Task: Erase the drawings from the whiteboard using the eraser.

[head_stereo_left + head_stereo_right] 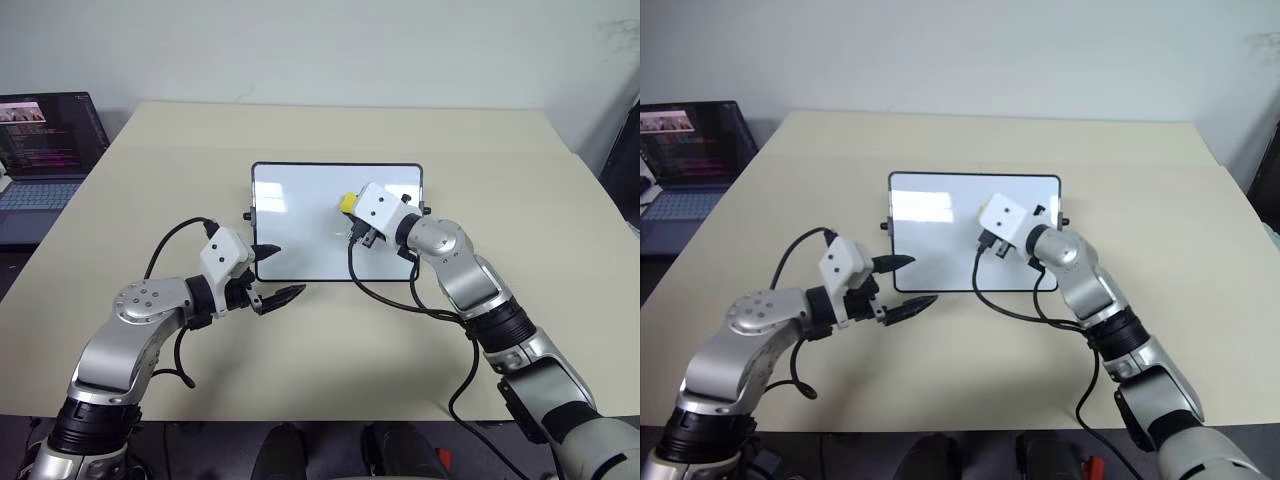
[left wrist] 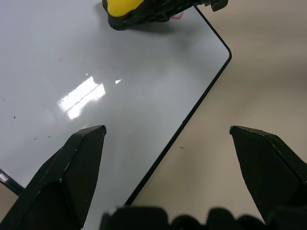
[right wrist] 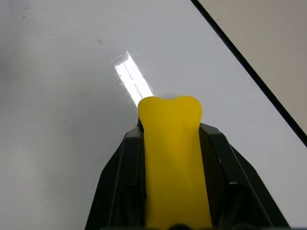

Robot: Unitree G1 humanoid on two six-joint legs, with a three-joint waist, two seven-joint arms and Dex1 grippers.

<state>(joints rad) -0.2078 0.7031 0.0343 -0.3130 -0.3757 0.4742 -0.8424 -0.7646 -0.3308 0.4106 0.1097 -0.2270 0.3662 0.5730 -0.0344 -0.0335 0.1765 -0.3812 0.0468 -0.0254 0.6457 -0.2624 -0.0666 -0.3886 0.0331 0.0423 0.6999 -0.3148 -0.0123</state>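
The right gripper (image 3: 171, 158) is clenched on the eraser (image 3: 173, 158), which sits over the right part of the whiteboard (image 1: 300, 215); the board lies flat on the table (image 1: 520, 180), and the left gripper (image 1: 278, 273) hangs released at the board's near left corner, one finger over the surface and one over the table, touching nothing that I can make out. The main risk, as I judge it, is that a sideways wipe drags the unpinned board across the smooth tabletop rather than cleaning it; a tilted eraser could also skim past ink. The drawings (image 2: 176, 16) are barely visible, a faint red trace beside the eraser in the left wrist view; the right arm covers the board beneath it, so how much ink remains is unclear, as is whether the felt touches.
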